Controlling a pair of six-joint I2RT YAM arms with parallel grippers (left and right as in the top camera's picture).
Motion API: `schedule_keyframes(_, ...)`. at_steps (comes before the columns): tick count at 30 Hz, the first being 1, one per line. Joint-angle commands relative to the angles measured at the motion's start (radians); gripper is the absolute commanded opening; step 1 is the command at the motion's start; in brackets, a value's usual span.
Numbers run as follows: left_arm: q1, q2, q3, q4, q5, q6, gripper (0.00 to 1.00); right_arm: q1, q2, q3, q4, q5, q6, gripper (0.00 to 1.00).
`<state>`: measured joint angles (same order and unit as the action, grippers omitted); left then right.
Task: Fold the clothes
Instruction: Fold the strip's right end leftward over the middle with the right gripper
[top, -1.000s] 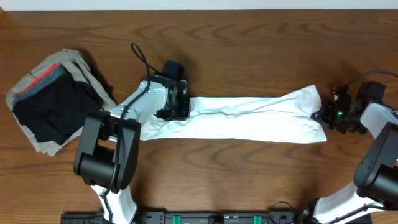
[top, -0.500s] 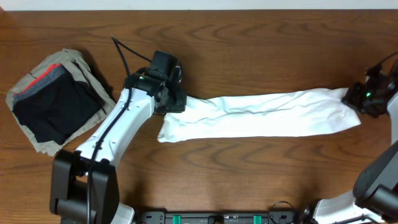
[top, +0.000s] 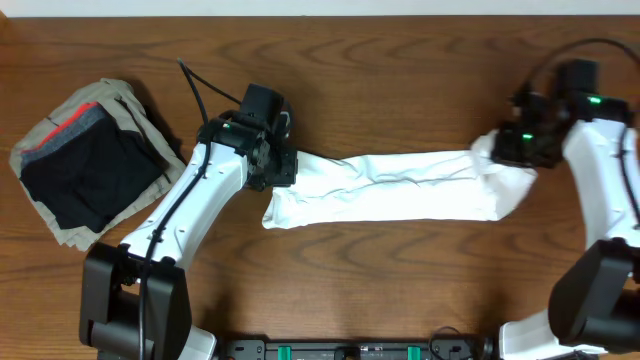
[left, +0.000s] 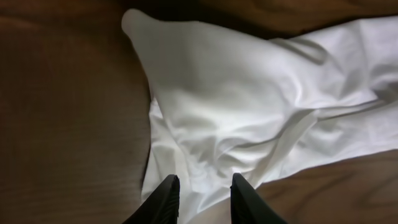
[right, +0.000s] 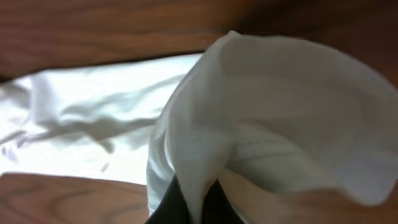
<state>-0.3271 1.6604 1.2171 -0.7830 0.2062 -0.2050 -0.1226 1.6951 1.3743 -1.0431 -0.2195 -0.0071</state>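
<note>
large white thin-fabric t-shirt (top: 385, 188) | long strip across centre of brown wooden worktop (top: 400, 60) | left gripper (left: 204, 183) part open above its left end | right gripper (right: 198, 194) clamped on raised right end | soft, light, limp: grip layered edges

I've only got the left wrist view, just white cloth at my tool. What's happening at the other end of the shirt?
Observer: The right tool pinches the shirt's far end, which is bunched up and turned back toward the middle.
Operator: How does the shirt lie overall?
Observer: As one long narrow band across the table, running from the left tool to the right one.
Operator: Anything else near me?
Observer: A pile of folded black, grey, red and khaki clothes sits at the table's left end, apart from the shirt.
</note>
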Motion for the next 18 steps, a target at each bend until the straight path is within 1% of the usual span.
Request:
schedule_keyframes(1,0.007,-0.001,0.000,-0.009,-0.007,0.005,0.29,0.106,0.002,0.005,0.004,0.045,0.037,0.01)
schedule_keyframes(7,0.007,-0.001,-0.002,-0.021,-0.007,0.001,0.29,0.281,0.056,0.005,0.027,0.066,0.086,0.01)
schedule_keyframes(15,0.007,-0.001,-0.002,-0.024,-0.008,0.002,0.29,0.416,0.174,0.005,0.054,0.066,0.127,0.01)
schedule_keyframes(16,0.007,-0.001,-0.002,-0.024,-0.008,0.002,0.29,0.433,0.187,0.005,0.062,0.066,0.126,0.03)
schedule_keyframes(18,0.007,-0.001,-0.002,-0.024,-0.008,0.002,0.29,0.462,0.203,0.005,0.086,0.066,0.126,0.11)
